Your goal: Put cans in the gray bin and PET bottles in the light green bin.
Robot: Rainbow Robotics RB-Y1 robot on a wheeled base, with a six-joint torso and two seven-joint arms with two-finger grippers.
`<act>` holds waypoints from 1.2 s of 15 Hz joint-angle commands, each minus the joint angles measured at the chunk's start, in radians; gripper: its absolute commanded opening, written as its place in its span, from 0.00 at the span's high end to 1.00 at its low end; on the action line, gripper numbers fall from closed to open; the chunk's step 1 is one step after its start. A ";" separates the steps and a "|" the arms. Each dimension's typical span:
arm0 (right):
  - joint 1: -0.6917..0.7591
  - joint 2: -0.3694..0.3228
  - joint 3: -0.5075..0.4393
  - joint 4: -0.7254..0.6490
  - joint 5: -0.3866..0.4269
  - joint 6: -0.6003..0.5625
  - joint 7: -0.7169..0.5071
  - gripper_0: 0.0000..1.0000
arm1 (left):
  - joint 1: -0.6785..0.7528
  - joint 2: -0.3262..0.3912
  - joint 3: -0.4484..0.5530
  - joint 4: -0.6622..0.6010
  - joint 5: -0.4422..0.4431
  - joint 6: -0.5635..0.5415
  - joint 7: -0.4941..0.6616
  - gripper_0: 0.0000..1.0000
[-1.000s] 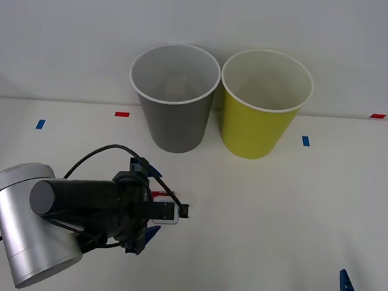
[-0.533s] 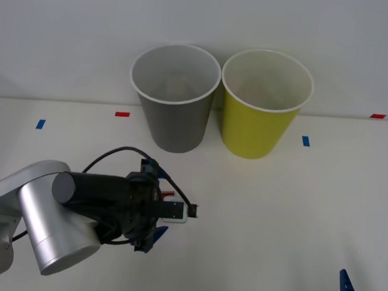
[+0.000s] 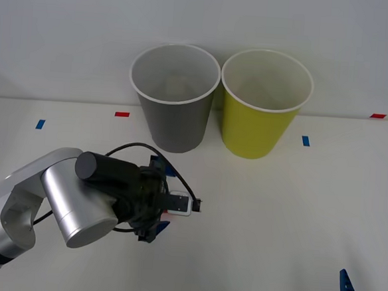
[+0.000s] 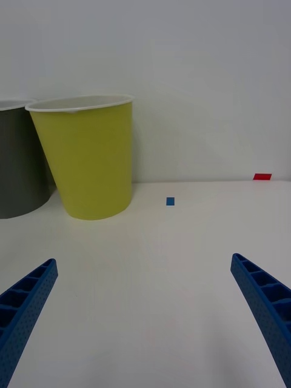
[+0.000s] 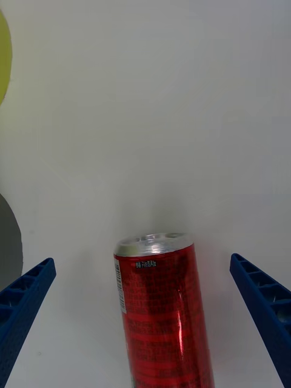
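1. The tabletop [image 3: 296, 212] carries everything; the gray bin [image 3: 175, 111] and the light green bin [image 3: 262, 117] stand side by side near its far edge, close together, whether touching I cannot tell.
2. The left gripper [image 5: 145, 339] hangs low over the near-left part of the tabletop, its blue fingers [image 5: 24, 303] spread wide on either side of the can and not touching it.
3. The right gripper [image 4: 145, 321] waits at the near-right corner, fingers wide apart, holding nothing.
4. The can [image 5: 162, 309], red with a silver end, lies on its side between the left fingers, well short of the bins.
5. Risk: a lying can rolls. If one finger reaches it first on closing, it may roll or slide out from between them.
6. Risk: a grip near the end could let it tilt and slip on the lift.
7. Risk: the bins sit so close that a loose release could drop it in the light green one.
8. Since a second ago the left arm has swung forward and toward the tabletop's middle; the bins have not moved.
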 commanded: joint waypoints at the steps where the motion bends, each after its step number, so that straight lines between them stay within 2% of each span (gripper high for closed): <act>1: 0.000 0.000 0.000 0.000 0.000 0.000 0.000 0.00 | -0.001 -0.009 0.000 0.041 -0.009 -0.001 -0.030 0.00; 10: 0.000 0.000 0.000 0.000 0.000 0.000 0.000 0.00 | -0.007 -0.040 0.000 0.091 -0.009 0.001 -0.079 0.01; 12: 0.000 0.000 0.000 0.000 0.000 0.000 0.000 0.00 | -0.007 -0.053 0.000 0.107 -0.007 -0.001 -0.083 0.11; 14: 0.000 0.000 0.000 0.000 0.000 0.000 0.000 0.00 | -0.007 -0.063 0.000 0.114 -0.007 0.002 -0.083 0.11; 16: 0.000 0.000 0.000 0.000 0.000 0.000 0.000 0.00 | -0.010 -0.061 0.003 0.117 -0.007 0.002 -0.083 0.26; 18: 0.000 0.000 0.000 0.000 0.000 0.000 0.000 0.00 | -0.009 -0.055 0.006 0.117 -0.007 0.002 -0.081 0.29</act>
